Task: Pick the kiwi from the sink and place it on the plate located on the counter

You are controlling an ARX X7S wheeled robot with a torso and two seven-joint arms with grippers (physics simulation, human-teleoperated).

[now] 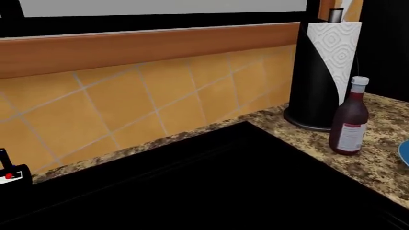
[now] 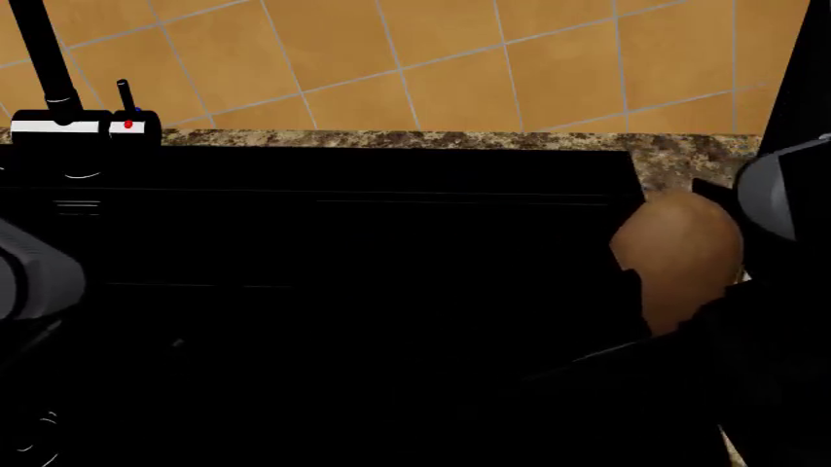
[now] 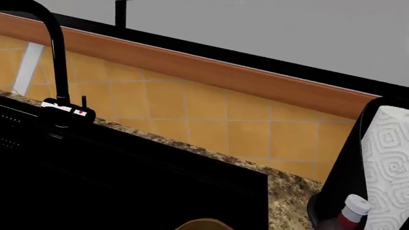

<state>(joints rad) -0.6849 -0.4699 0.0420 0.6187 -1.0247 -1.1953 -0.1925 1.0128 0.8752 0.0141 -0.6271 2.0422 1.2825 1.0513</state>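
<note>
We see the small brown egg-shaped kiwi (image 2: 675,258) raised at right, apparently held by our right end effector; blue-rimmed plate (image 1: 404,153) awaits.

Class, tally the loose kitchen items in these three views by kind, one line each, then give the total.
Kiwi: 1
Bottle: 1
Paper towel roll: 1
Plate: 1, only its blue edge shows
Total: 4
</note>
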